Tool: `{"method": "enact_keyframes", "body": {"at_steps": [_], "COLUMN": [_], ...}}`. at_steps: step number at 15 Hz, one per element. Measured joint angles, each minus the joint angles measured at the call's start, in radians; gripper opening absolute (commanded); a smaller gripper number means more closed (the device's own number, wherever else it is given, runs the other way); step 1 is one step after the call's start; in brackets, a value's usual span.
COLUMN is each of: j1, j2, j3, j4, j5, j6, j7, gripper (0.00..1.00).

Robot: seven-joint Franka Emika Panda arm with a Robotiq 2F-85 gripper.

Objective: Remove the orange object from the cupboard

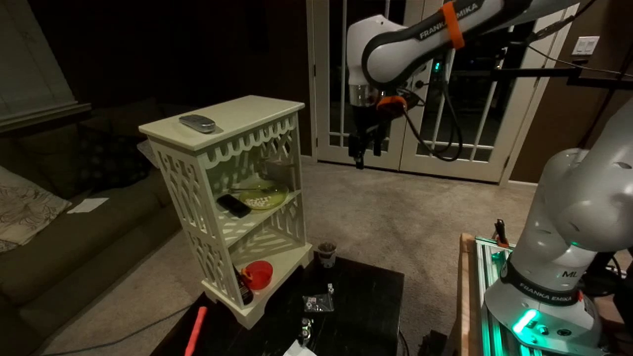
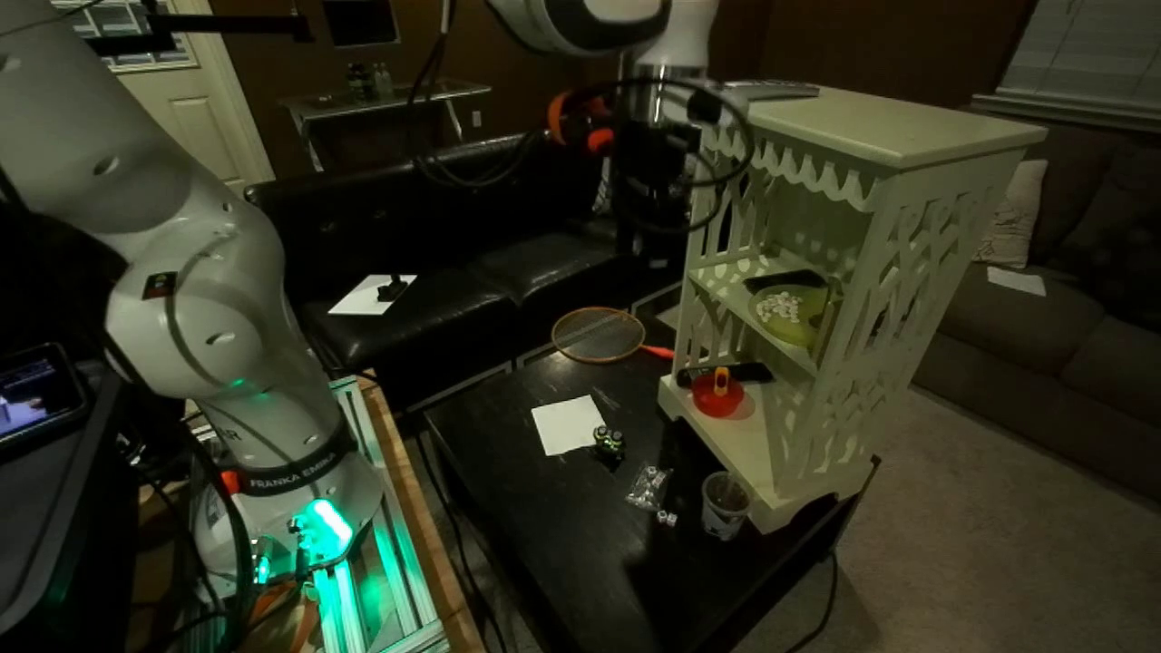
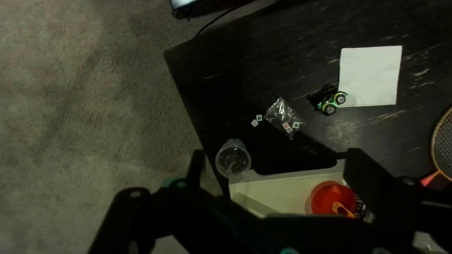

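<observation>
In an exterior view, upper centre: gripper [image 1: 368,152], jaws apart, empty. In an exterior view, right of centre: orange object [image 2: 722,381] in or against red bowl [image 2: 710,405] — cupboard [image 2: 893,127], bottom shelf [image 2: 757,446]. Wrist view, lower right: I see both — removal seemingly unstarted; grasp and extraction remain.

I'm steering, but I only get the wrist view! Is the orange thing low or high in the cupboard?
Observer: Low. In both exterior views the orange thing is down at the bottom of the cupboard.
Operator: Ooh, what's over that bottom part?
Observer: A shelf holding a green plate.
Operator: And is anything on the very top?
Observer: Yes, in both exterior views there's what looks like a grey remote lying up there.
</observation>
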Motion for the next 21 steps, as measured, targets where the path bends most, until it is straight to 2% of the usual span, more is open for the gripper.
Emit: {"method": "enact_keyframes", "body": {"at_steps": [3, 5, 9, 13, 18, 21], "j1": [0.022, 0.033, 0.039, 0.038, 0.034, 0.054], "j2": [0.123, 0.208, 0.258, 0.289, 0.498, 0.653], "j3": [0.042, 0.077, 0.082, 0.052, 0.011, 0.001], "j4": [-0.043, -0.042, -0.026, -0.027, -0.012, 0.039], "j5": [0.046, 0.017, 0.010, 0.173, 0.446, 0.426], "j6": [0.115, 0.127, 0.132, 0.209, 0.394, 0.382], "j7": [0.183, 0.282, 0.316, 0.317, 0.303, 0.371], "gripper": [1.00, 1.00, 1.00, 1.00, 1.00, 1.00]}}
